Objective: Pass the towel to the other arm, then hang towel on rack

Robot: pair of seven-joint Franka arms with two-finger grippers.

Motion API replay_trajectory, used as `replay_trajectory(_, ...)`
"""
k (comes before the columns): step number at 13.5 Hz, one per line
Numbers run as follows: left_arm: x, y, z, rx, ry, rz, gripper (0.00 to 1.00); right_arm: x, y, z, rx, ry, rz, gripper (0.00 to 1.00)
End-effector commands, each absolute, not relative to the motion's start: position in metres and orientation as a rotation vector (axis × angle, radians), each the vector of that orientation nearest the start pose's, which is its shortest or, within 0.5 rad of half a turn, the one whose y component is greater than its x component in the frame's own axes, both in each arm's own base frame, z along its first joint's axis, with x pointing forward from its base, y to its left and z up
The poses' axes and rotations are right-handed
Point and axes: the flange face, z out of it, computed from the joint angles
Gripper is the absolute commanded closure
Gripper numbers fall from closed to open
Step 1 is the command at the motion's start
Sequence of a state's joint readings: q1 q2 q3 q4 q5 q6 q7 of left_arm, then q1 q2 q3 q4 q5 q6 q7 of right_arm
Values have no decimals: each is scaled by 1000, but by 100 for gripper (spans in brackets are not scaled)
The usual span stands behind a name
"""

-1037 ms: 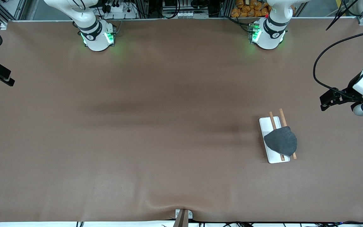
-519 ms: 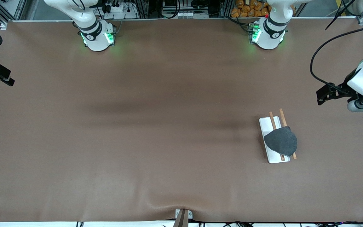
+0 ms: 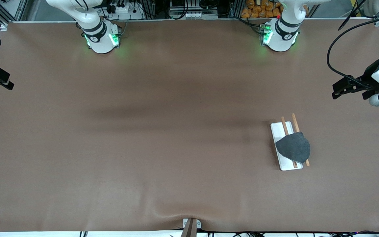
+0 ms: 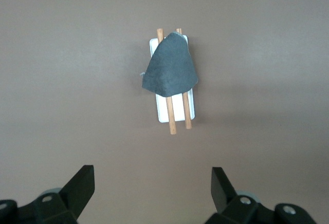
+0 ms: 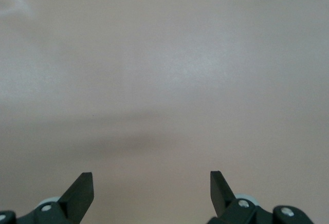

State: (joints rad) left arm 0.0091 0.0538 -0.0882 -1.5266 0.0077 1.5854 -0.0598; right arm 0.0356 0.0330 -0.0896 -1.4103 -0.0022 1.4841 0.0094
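**Towel draped on the rack, both grippers empty**

The left gripper (image 3: 337, 90) hangs in the air with its two black fingers (image 4: 79, 188) spread wide and nothing between them. It is over the edge of the table (image 3: 176, 115) at the left arm's end, well apart from the rack. The right gripper (image 3: 0, 80) is likewise released, its fingers (image 5: 82, 188) apart and empty, over the table edge at the right arm's end, with only bare brown cover below it.

The towel (image 3: 293, 147) is a dark grey cloth lying over both brown wooden rods of the rack (image 3: 280, 131). It covers the part of the rods nearer the front camera, while their other ends stick out bare. The left wrist view shows the same: the towel (image 4: 169, 70) spread over the rods, the rack's white base (image 4: 177, 108) showing beneath. The rack stands toward the left arm's end of the table, nearer the front edge than the arms' bases.
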Motion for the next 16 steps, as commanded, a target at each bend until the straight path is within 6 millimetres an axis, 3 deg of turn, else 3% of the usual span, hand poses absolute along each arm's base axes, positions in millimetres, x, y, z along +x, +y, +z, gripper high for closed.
replay_trajectory(1, 548, -43, 621, -3151, -15, 8, 0, 546, -29, 678, -3130, 80, -80, 0)
replay_trajectory(6, 533, -35, 631, -3148, -60, -4, 0, 546, -29, 678, -3129, 80, -82, 0)
replay_trajectory(16, 521, -48, 641, -3143, -145, 13, 0, 548, -23, 678, -3130, 65, -84, 0)
